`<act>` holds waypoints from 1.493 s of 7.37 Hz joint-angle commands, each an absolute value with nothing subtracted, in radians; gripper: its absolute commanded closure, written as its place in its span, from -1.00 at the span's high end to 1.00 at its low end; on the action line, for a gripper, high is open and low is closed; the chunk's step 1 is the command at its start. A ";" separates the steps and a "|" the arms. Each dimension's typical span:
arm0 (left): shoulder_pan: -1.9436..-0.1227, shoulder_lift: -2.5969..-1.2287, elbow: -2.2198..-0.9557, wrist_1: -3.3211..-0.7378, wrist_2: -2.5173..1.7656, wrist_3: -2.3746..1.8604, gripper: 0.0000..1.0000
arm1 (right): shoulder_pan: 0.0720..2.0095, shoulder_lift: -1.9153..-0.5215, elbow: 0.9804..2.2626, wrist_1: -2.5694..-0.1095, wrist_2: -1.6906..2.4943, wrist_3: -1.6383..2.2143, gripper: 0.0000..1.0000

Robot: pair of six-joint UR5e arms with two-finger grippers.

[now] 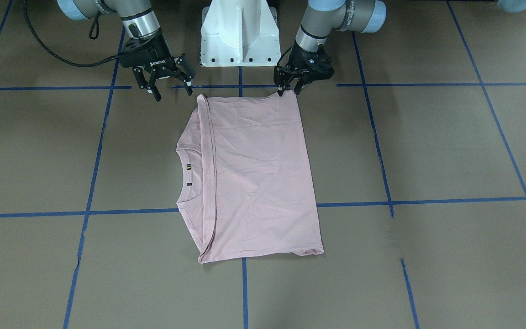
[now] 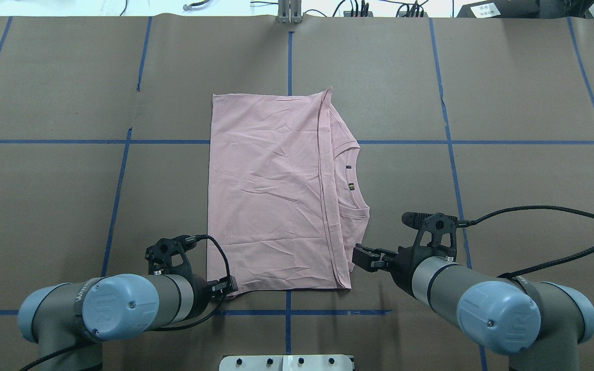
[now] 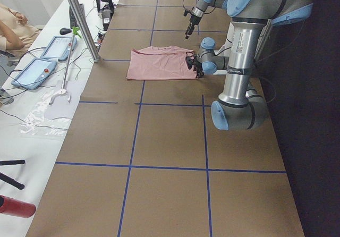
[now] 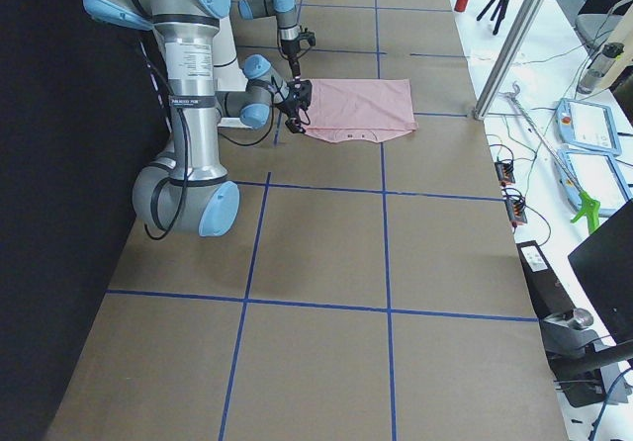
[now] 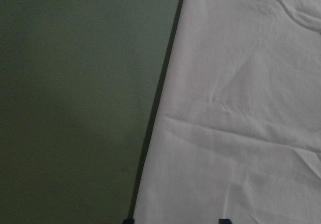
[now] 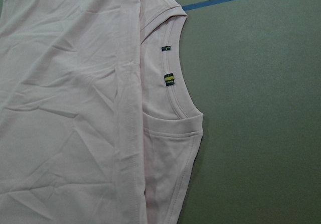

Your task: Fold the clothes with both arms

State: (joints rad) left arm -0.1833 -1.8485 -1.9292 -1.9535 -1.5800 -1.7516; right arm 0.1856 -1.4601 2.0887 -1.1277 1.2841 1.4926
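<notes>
Observation, taking 12 o'clock as straight away from the robot. The T-shirt (image 2: 266,196) lay flat near the middle of the counter (image 2: 508,180), folded once with the plain side up. The hem edge stopped short of the collar (image 2: 351,180). Its long axis ran 12 to 6, with the collar on the 3 o'clock side.

The left end effector (image 1: 289,92) sat low at the shirt's near corner on the 9 o'clock side. Its fingers were apart and gripped nothing, and in the wrist view the two tips showed with the cloth's edge between them. The cloth spread from it toward 1 o'clock.

The right end effector (image 1: 173,93) was spread wide and empty, off the cloth, just beside the near corner on the collar side. The shirt's body lay at about 10 o'clock from it.

Judgement: the left was the nearer to a grasp, while the right had a short gap to make up. Nearby were only the flat blue tape line (image 2: 328,312) and the white pedestal (image 1: 240,36) at 6 o'clock, neither in the path.
</notes>
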 commanded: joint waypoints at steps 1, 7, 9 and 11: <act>-0.176 -1.844 -1.928 -1.947 -1.580 -1.752 0.25 | 0.186 -1.459 2.089 -1.129 1.284 1.493 1.00; -0.172 -1.845 -1.931 -1.919 -1.580 -1.747 0.04 | 0.184 -1.459 2.089 -1.131 1.279 1.493 1.00; -0.172 -1.845 -1.930 -1.919 -1.580 -1.744 0.04 | 0.184 -1.459 2.088 -1.131 1.279 1.493 1.00; -0.172 -1.845 -1.930 -1.919 -1.580 -1.743 0.04 | 0.184 -1.457 2.088 -1.131 1.279 1.493 1.00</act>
